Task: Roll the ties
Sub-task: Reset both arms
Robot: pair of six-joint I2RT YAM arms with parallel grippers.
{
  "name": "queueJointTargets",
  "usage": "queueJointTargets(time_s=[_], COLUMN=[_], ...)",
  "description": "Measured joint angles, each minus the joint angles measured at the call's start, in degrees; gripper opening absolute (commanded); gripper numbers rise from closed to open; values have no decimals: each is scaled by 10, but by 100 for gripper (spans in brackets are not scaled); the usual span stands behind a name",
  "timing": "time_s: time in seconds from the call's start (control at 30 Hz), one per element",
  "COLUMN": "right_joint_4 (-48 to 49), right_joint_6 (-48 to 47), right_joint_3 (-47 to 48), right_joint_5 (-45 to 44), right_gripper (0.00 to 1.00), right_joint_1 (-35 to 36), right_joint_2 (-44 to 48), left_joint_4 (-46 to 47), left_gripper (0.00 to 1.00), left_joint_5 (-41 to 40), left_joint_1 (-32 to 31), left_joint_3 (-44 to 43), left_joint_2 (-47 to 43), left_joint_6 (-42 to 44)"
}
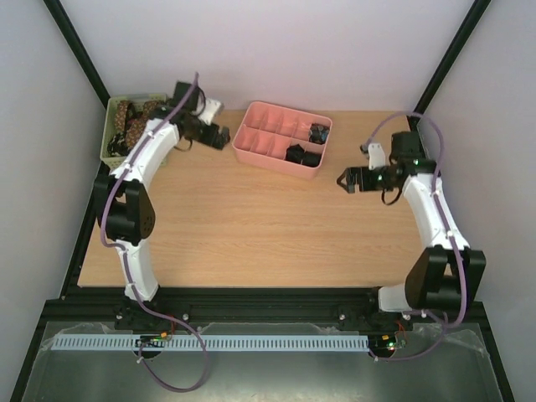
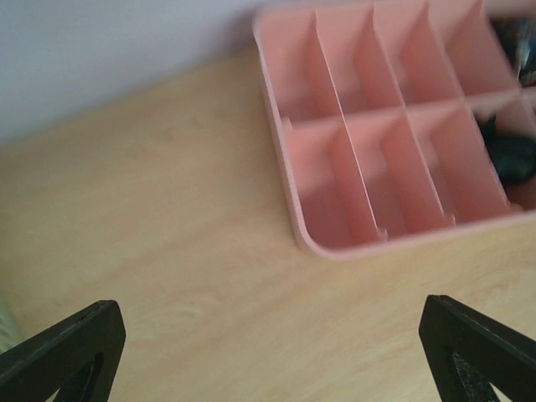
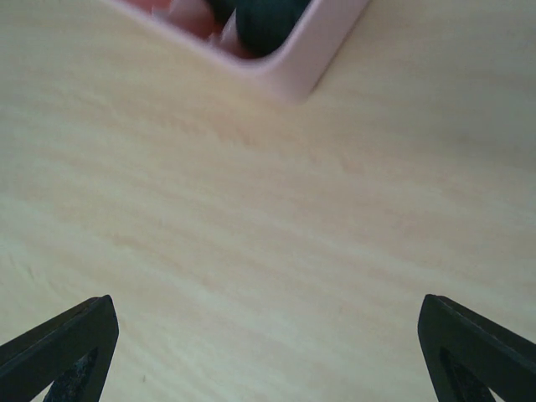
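Observation:
Three dark rolled ties [image 1: 302,155] [image 1: 318,132] sit in the right-hand compartments of a pink divided tray [image 1: 251,156]. Brown pale-spotted ties [image 1: 130,120] lie heaped in a green bin at the far left. My left gripper [image 1: 221,136] hovers open just left of the tray with nothing in it. In its wrist view the tray [image 2: 335,245] is ahead, with a dark roll [image 2: 511,157] at its right end. My right gripper [image 1: 345,180] stands open and bare, to the right of the tray's near corner. Its wrist view shows that corner [image 3: 311,59] and a dark roll [image 3: 264,17] inside it.
The green bin [image 1: 107,142] stands at the table's back left corner, under the left arm's forearm. The wooden tabletop [image 1: 251,226] stretches between the two arms. Black frame posts and pale walls close in the back and sides.

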State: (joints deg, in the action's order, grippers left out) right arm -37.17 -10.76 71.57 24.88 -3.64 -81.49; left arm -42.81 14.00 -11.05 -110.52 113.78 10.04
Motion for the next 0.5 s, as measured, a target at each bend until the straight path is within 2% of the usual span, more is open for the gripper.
queueJointTargets(time_s=[0.23, 0.33, 0.5], right_joint_4=[15, 14, 26], right_joint_6=[8, 9, 17], right_joint_3=[-174, -217, -222], right_joint_5=[20, 33, 48], right_gripper=[99, 98, 99], right_joint_1=[0, 0, 0], right_joint_2=[101, 123, 127], left_joint_4=[15, 21, 28], left_gripper=[99, 99, 99], left_joint_5=[-13, -20, -35], left_joint_1=[-35, -46, -61], left_joint_3=[242, 301, 340], left_joint_2=[-70, -113, -165], left_joint_6=[-19, -27, -32])
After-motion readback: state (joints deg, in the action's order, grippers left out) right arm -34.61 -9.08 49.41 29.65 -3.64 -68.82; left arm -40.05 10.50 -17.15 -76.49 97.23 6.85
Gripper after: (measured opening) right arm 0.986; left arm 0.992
